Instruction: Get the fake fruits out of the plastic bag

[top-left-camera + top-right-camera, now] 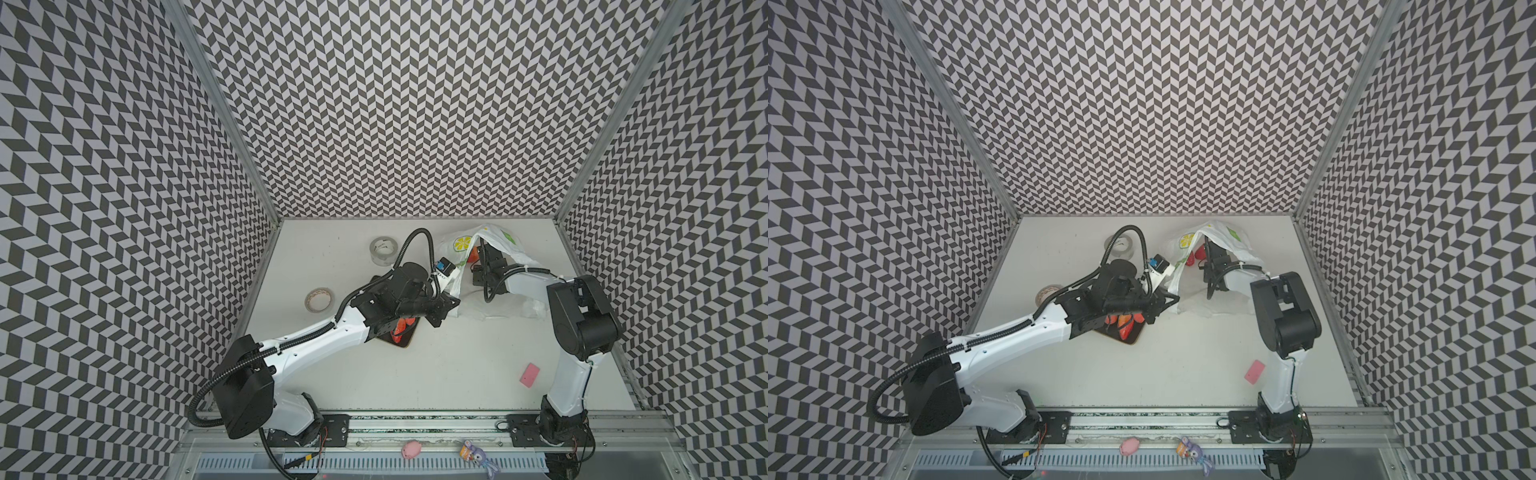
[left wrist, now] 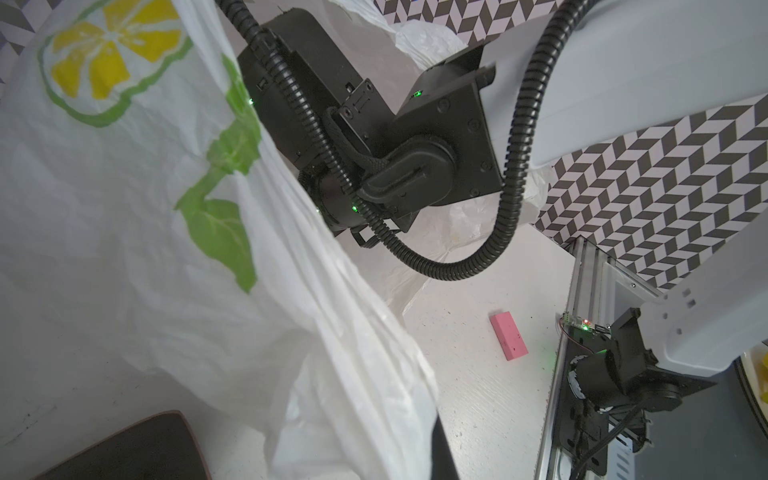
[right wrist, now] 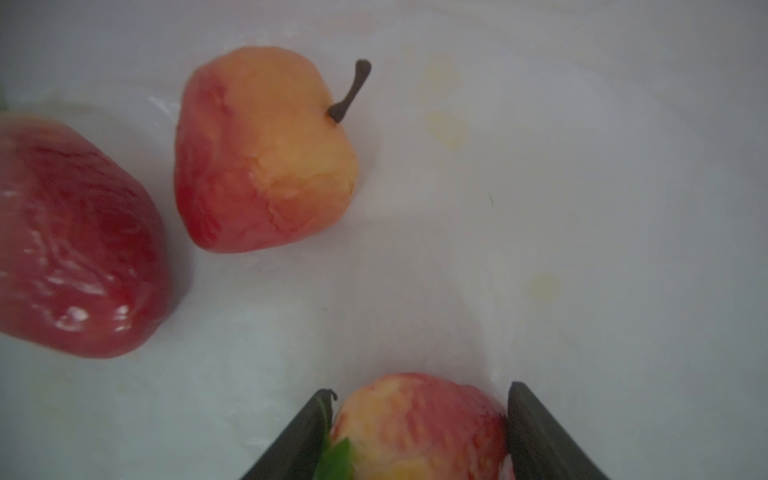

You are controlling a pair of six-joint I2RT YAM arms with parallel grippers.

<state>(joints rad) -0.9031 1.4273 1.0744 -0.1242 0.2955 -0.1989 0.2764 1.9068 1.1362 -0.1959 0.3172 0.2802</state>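
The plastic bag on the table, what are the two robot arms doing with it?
The left gripper is shut on the plastic bag at its edge and holds its mouth up. The right gripper is inside the bag, its fingers against both sides of a peach. An apple and a dark red fruit lie loose in the bag beside it. A few fruits already sit on a dark tray under the left arm.
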